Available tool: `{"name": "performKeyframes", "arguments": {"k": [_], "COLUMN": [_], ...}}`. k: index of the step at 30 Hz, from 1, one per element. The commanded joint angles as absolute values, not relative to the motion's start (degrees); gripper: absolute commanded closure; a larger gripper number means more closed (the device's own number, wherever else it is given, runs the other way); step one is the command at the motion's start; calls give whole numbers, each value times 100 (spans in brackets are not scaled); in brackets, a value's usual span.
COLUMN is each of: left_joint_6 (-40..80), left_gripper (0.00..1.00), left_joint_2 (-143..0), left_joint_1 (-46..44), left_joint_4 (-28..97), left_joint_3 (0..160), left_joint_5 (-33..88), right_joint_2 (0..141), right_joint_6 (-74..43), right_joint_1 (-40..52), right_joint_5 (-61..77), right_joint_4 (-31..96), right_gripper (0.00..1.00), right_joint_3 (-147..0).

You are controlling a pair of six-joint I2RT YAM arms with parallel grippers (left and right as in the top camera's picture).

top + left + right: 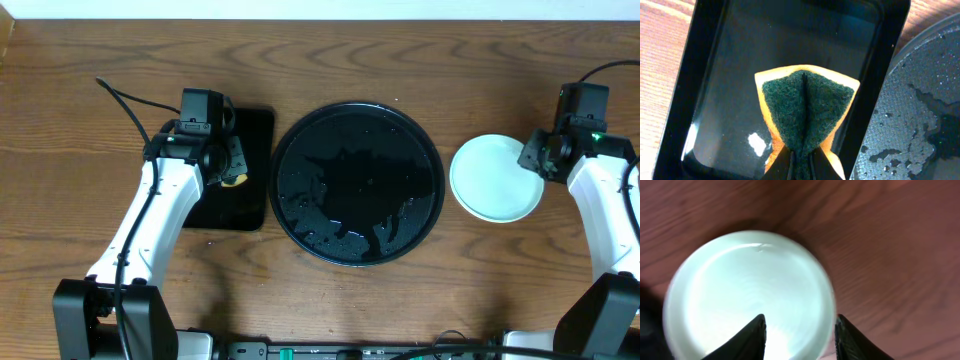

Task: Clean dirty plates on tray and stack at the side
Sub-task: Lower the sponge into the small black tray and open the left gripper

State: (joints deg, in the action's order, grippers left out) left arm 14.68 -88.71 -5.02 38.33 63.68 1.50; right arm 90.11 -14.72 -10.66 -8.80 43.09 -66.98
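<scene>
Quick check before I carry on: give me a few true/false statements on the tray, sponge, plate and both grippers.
1. The right gripper is open at the pale plate. True.
2. A plate lies on the round tray. False: the tray is wet but holds no plate.
3. The left gripper pinches the sponge, folding it. True.
4. The pale plate sits left of the round tray. False: it sits to the tray's right.

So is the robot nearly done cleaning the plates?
Probably nearly. Done: the round tray is wet with no plates on it, and a pale plate sits on the table at its right; whether others lie under it I cannot tell. In hand: the left gripper pinches the sponge over the small black tray; the right gripper is open above the plate. Left: probably dropping the sponge.
</scene>
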Motion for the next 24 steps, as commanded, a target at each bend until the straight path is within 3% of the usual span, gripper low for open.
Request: {"name": "performKeyframes", "arguments": {"k": [1,9,24], "left_joint_6": [875,-425,-355], "left_gripper": [93,93,92], "left_joint_2": [-8873,-9233,-11002], "left_joint_1": [-478,-436,64], "left_joint_4": [3809,3538,3041], "left_joint_3": [6399,6388,6388], "left_joint_5": [80,558,502], "right_joint_2": [8936,8936,8936], "right_joint_6": [-1518,-1450,-1448], "right_joint_1": [-1100,-860,-666], "right_joint_5": [211,864,862], "right_joint_4": [4429,4711,4783], "right_gripper": [55,50,50], "right_joint_3": [-6663,-6663,-6663]}}
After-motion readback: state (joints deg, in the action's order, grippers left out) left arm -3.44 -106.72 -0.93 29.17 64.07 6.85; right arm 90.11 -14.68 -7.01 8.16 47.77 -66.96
